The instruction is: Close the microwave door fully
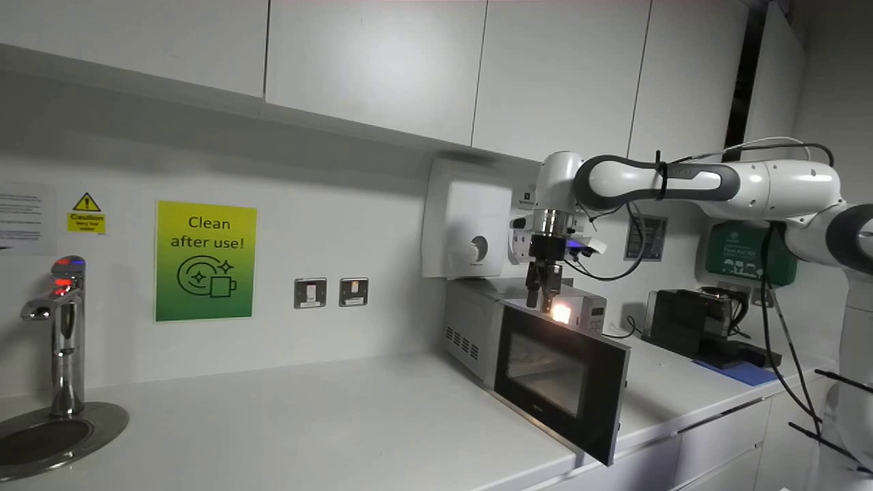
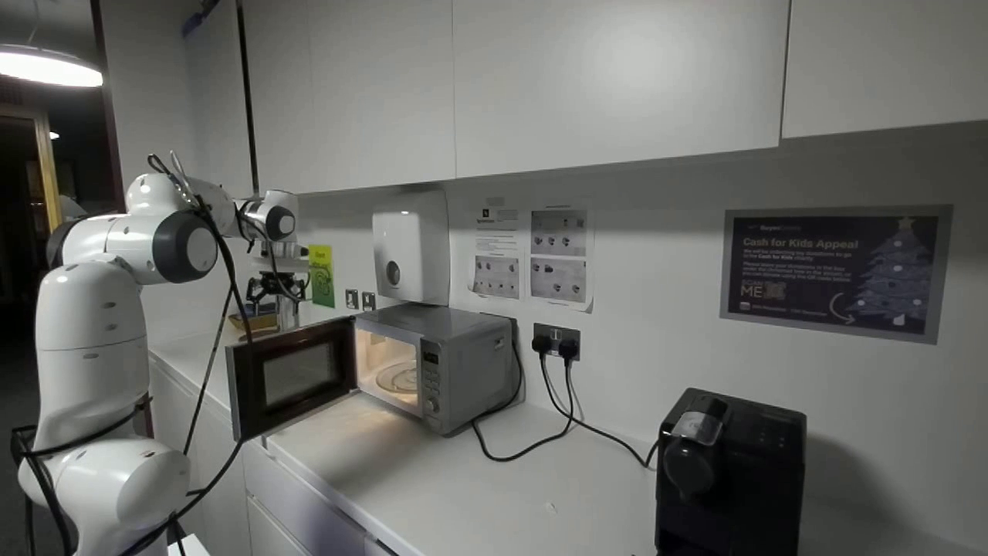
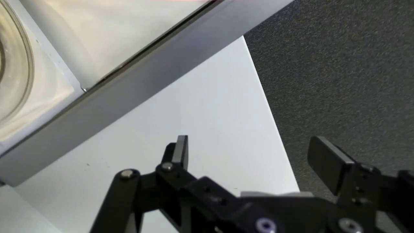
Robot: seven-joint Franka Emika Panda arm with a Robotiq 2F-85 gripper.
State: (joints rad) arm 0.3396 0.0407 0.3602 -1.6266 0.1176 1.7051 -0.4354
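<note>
Door (image 1: 559, 389) open, outer face showing in an exterior view, free end past front edge of desk (image 1: 307, 423). In an exterior view: its inner face, microwave (image 2: 467, 355), lit inside, near desk's back edge, turntable (image 2: 397, 377), wall plugs (image 2: 570, 350). Wrist view: claw (image 3: 249, 142) spread wide, desk's front edge running between its fingers (image 3: 326, 161), floor (image 3: 349, 81) beyond.
</note>
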